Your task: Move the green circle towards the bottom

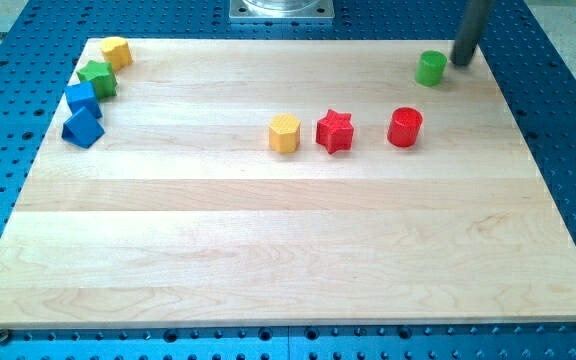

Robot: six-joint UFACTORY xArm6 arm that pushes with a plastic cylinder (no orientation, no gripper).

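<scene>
The green circle (430, 68) is a short green cylinder standing near the top right of the wooden board (288, 250). My tip (462, 62) is the lower end of a dark rod coming down from the view's top right. It stands just to the right of the green circle, slightly higher in the view, with a small gap between them.
A red cylinder (405, 128), a red star (335, 131) and a yellow hexagon (284, 133) stand in a row at mid-board. At the top left are a yellow block (116, 51), a green star (98, 78) and two blue blocks (82, 98) (83, 128).
</scene>
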